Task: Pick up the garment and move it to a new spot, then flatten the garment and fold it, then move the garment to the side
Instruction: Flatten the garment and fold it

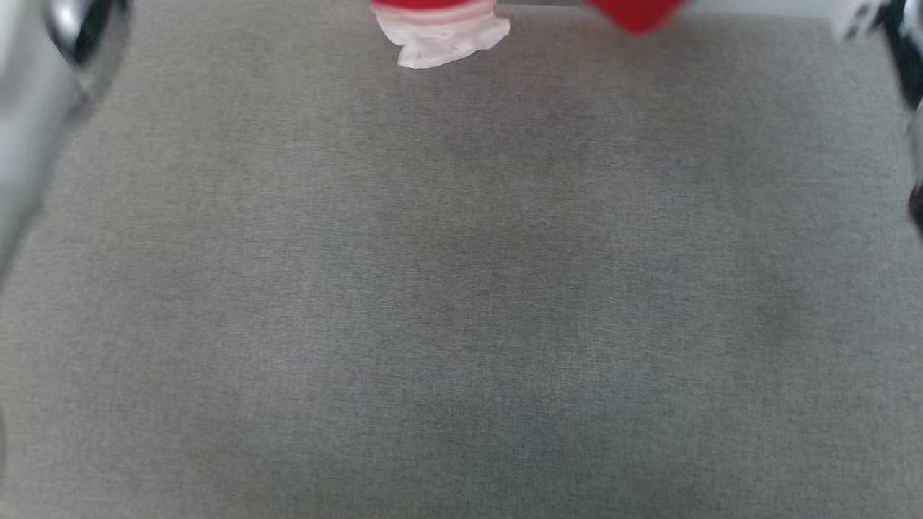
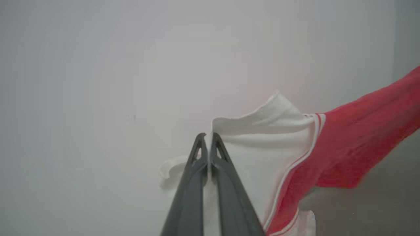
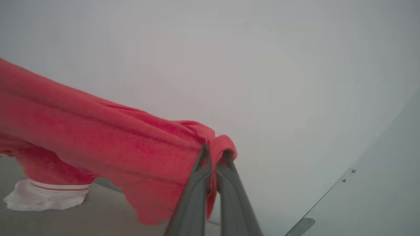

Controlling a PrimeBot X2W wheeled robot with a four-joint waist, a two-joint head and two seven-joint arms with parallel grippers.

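Observation:
The garment, a red T-shirt with white sleeves, hangs in the air, stretched between both grippers. In the left wrist view my left gripper [image 2: 207, 135] is shut on a white sleeve of the garment [image 2: 344, 144], whose red body runs off to the right. The right wrist view has my right gripper [image 3: 215, 150] shut on a red edge of the garment [image 3: 98, 141], which sags leftward with a white sleeve dangling low. In the head view only the garment's lowest parts [image 1: 443, 36] dip in at the top edge over the grey table [image 1: 461, 288].
The grey cloth-covered table stretches across the head view. A blurred pale forearm [image 1: 36, 108] stands at the left edge and a dark arm part [image 1: 905, 65] at the right edge. A pale wall lies behind the garment in both wrist views.

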